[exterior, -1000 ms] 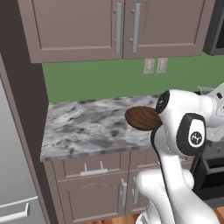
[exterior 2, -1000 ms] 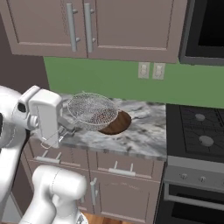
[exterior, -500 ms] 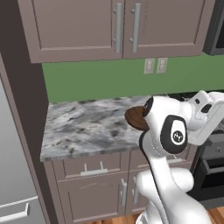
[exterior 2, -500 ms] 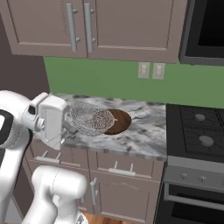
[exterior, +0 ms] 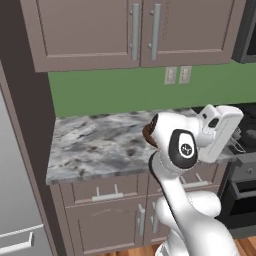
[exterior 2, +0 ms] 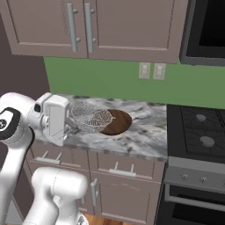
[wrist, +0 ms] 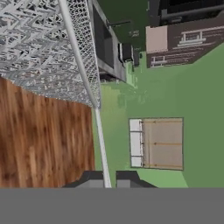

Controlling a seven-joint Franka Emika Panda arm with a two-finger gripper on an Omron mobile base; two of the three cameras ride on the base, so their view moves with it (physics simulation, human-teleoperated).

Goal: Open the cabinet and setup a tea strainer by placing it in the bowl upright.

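Note:
My gripper [exterior 2: 72,127] is shut on the thin wire handle of the tea strainer [exterior 2: 92,118], a silvery mesh basket held just over the left rim of the bowl [exterior 2: 119,123]. The bowl is round, dark brown wood-grain, and sits on the marble counter [exterior 2: 145,136]. In the hand view the handle runs up from between my fingertips [wrist: 105,177] to the tea strainer's mesh [wrist: 39,48], with the room's wooden floor beyond it. In the left base view my arm hides all but a sliver of the bowl [exterior: 147,134]. The cabinet's door is in view.
Paired-door wall cabinets [exterior 2: 88,26] hang above the counter. A stove [exterior 2: 197,132] stands to the right, under a dark microwave [exterior 2: 206,26]. Two outlets [exterior 2: 151,70] sit on the green wall. Drawers [exterior 2: 118,167] lie below the counter. A grey fridge [exterior: 15,210] is at the far left.
The wrist has rolled. The strainer has tilted from wide open toward the camera and come down closer to the bowl's left rim, still in my grip.

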